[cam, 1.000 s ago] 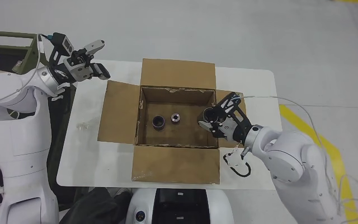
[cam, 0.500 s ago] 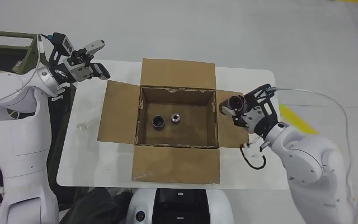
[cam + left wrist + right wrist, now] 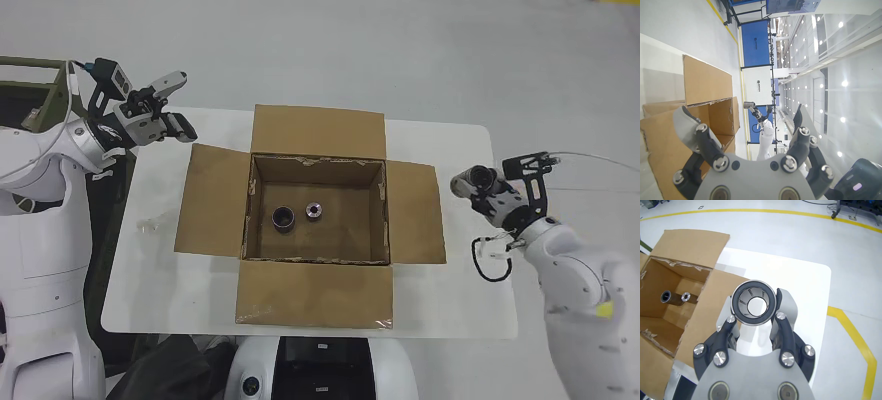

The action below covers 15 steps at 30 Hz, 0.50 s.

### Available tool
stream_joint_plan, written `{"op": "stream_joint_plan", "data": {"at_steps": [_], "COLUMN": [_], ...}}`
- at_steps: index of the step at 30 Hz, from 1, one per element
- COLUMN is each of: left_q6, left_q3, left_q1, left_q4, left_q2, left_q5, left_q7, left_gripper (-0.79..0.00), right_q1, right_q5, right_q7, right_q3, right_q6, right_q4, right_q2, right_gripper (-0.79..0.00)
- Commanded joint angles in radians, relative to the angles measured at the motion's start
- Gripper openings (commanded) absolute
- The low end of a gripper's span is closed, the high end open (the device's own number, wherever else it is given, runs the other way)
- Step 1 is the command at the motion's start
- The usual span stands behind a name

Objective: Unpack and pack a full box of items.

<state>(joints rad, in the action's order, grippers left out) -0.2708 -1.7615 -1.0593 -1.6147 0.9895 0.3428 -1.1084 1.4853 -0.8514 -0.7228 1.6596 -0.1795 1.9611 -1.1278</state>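
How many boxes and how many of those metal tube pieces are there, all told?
Cardboard box: 1
Metal cylinders: 3 (held cylinder, larger cylinder, smaller cylinder)
Total: 4

We see bright, even light coming from above. Beyond the left jaws, rows of round ceiling lamps (image 3: 842, 83) flare white and wash out the ceiling around them. The white desk (image 3: 460, 300) glares below the right jaws, while the inside of the box (image 3: 316, 130), off to one side of them, lies in soft shade. The metal sleeve (image 3: 742, 294) between the right jaws catches a pale sheen on its rim. In both wrist views straight lines bow toward the edges.
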Motion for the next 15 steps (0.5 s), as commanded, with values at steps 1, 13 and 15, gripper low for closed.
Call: {"op": "stream_joint_plan", "data": {"at_steps": [1, 13, 15], "left_q6": [0.0, 0.0, 0.0], "left_q3": [0.0, 0.0, 0.0], "left_q1": [0.0, 0.0, 0.0], "left_q4": [0.0, 0.0, 0.0], "left_q2": [0.0, 0.0, 0.0], "left_q5": [0.0, 0.0, 0.0], "left_q7": [0.0, 0.0, 0.0], "left_gripper": [0.0, 0.0, 0.0], "right_q1": [-0.013, -0.085, -0.091], "right_q5": [-0.006, -0.016, -0.022], "right_q7": [0.005, 0.088, 0.11], "right_q3": [0.006, -0.034, -0.045], "right_q6": [-0.001, -0.063, -0.071], "right_q4": [-0.038, -0.282, -0.322], "right_q2": [0.002, 0.005, 0.004], "right_gripper": [-0.785, -0.785, -0.785]}}
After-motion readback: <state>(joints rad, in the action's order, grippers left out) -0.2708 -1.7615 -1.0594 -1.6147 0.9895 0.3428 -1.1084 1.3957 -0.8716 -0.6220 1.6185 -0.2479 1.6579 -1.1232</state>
